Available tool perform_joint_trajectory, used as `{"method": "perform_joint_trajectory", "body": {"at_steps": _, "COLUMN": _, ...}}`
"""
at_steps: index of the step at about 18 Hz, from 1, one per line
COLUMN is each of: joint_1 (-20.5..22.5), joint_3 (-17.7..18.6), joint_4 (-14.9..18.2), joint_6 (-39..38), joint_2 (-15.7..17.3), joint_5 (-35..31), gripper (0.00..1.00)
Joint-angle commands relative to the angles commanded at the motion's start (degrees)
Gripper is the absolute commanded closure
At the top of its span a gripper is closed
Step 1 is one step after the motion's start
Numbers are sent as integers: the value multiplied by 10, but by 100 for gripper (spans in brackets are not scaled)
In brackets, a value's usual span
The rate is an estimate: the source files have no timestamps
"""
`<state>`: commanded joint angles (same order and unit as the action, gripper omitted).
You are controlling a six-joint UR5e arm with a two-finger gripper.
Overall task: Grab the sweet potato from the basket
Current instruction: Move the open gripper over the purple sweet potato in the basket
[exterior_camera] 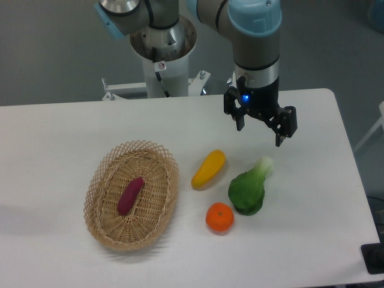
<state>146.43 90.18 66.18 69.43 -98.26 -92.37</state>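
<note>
Looks like the reach hasn't begun. The gripper (260,134) hangs over the table's far side with its fingers apart, holding nothing, well away from the basket (100,183). Next it'd need to travel left and drop over the potato (130,195), the only thing lying in the basket, roughly mid-floor.

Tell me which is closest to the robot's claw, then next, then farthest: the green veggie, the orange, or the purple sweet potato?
Measured from the gripper:
1. Green vegetable, right below it.
2. Orange, lower, toward the table's front.
3. Sweet potato, far off to the side, lying in the basket.
</note>
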Motion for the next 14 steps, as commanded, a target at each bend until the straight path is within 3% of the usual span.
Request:
{"method": "perform_joint_trajectory", "body": {"at_steps": 6, "joint_1": -6, "joint_3": 2, "joint_4": 6, "joint_6": 0, "joint_2": 4, "joint_5": 1, "gripper": 0}}
{"method": "perform_joint_trajectory", "body": {"at_steps": 9, "joint_1": -31, "joint_3": 25, "joint_4": 1, "joint_6": -7, "joint_2": 5, "joint_5": 9, "gripper": 0}}
{"method": "perform_joint_trajectory", "body": {"at_steps": 14, "joint_1": -95, "joint_3": 39, "joint_4": -13, "joint_6": -191, "joint_2": -7, "joint_5": 25, "gripper": 0}}
